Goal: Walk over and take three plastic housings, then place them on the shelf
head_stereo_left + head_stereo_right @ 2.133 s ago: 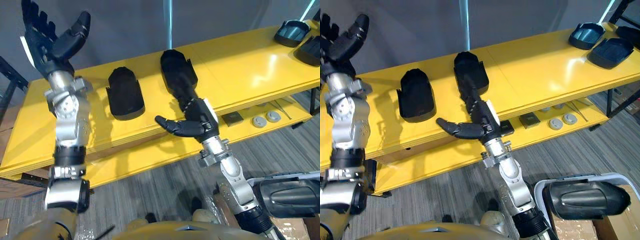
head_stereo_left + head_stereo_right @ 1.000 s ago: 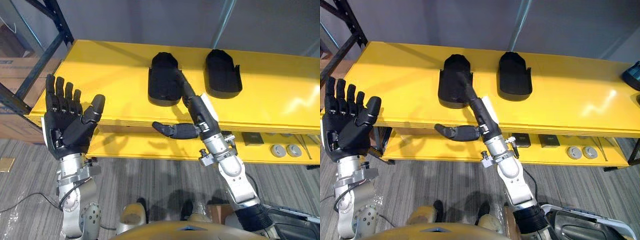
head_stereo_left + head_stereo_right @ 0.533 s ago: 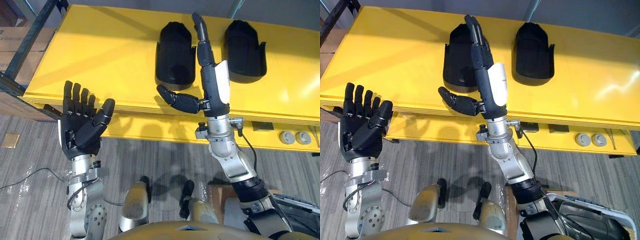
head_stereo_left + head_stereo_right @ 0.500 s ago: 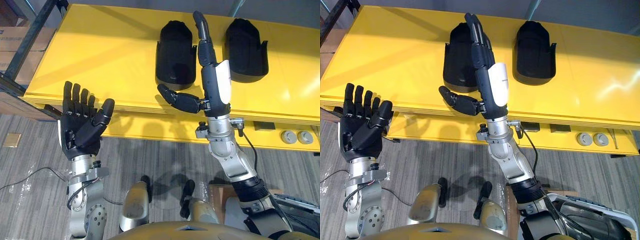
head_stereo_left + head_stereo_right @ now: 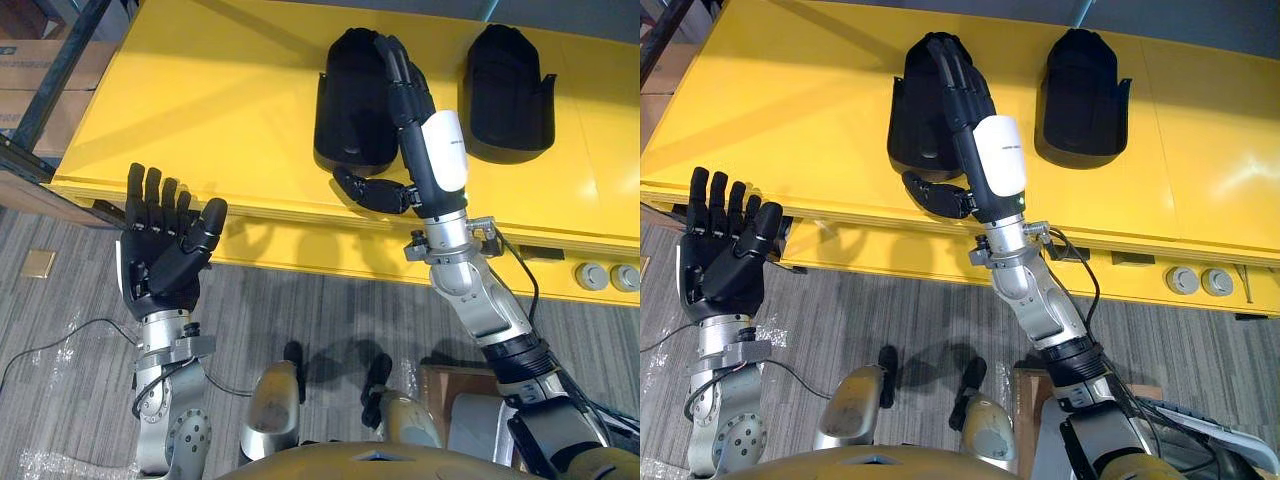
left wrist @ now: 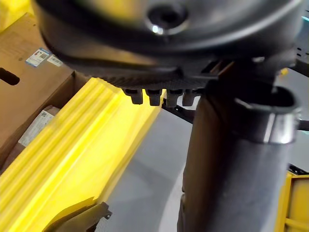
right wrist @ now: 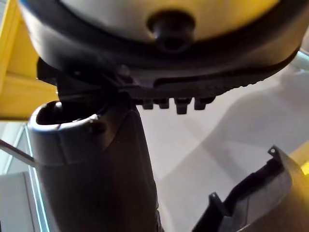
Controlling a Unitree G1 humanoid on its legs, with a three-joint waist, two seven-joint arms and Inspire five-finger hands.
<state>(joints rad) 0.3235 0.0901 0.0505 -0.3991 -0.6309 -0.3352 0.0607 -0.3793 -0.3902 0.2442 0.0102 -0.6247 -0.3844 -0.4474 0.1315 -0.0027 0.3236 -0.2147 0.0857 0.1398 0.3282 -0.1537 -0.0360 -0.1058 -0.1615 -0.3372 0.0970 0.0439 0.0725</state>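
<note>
Looking at the yellow shelf (image 5: 200, 100), you see the right hand (image 5: 415, 120) straight-fingered over a plastic housing (image 5: 350, 110). Off the shelf's front edge, the left hand (image 5: 160, 260) is splayed.

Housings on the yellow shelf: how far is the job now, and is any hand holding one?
Done: the left housing and the right housing lie apart on the yellow shelf. In hand: nothing is held; the right hand stretches straight fingers over the left housing, the left hand is open, palm up, before the shelf's edge. Left: a third has to be fetched and placed.
</note>
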